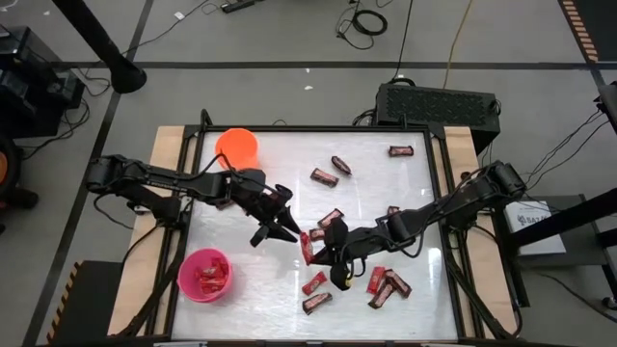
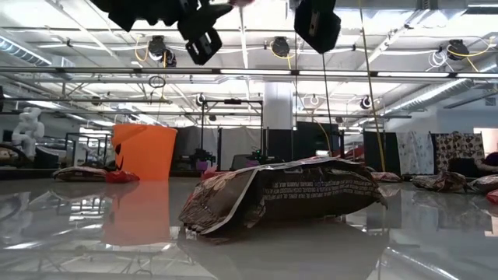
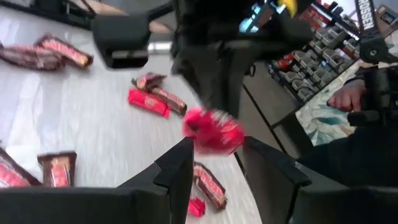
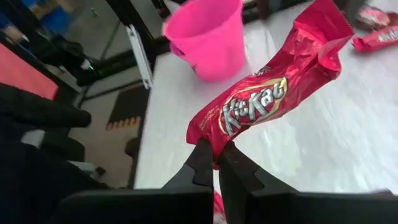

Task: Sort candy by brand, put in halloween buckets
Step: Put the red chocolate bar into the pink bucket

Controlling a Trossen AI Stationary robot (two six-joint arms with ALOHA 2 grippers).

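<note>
A: Overhead first. I have the right gripper (image 1: 310, 247) near the table's middle, pinched tight on a red bar (image 1: 306, 248). My left gripper (image 1: 286, 226) sits just beside it, jaws partly spread, holding nothing. The pink bucket (image 1: 204, 274) is at the near left with red bars already in it; the orange bucket (image 1: 237, 146) is at the far left. Loose candy (image 1: 324, 176) lies scattered across the table's middle and right.

B: And from table height?

A: A brown bar (image 2: 288, 194) fills the foreground. The orange bucket (image 2: 145, 151) stands behind it, and both grippers hang at the top edge, too cropped to read.

B: Left wrist?

A: My two fingers (image 3: 177, 169) stand apart with the red bar (image 3: 212, 130) in front of them, hanging from the other arm. Nothing lies between them.

B: Right wrist?

A: The fingertips (image 4: 205, 163) clamp only the very end of the KitKat (image 4: 267, 106), which sticks out towards the left gripper.

B: The risk?

A: I judge the hold thin. With only the wrapper's end gripped, a swing towards the bucket could let the bar slip out or droop and catch the rim. The two grippers are also close enough to clip one another.
</note>
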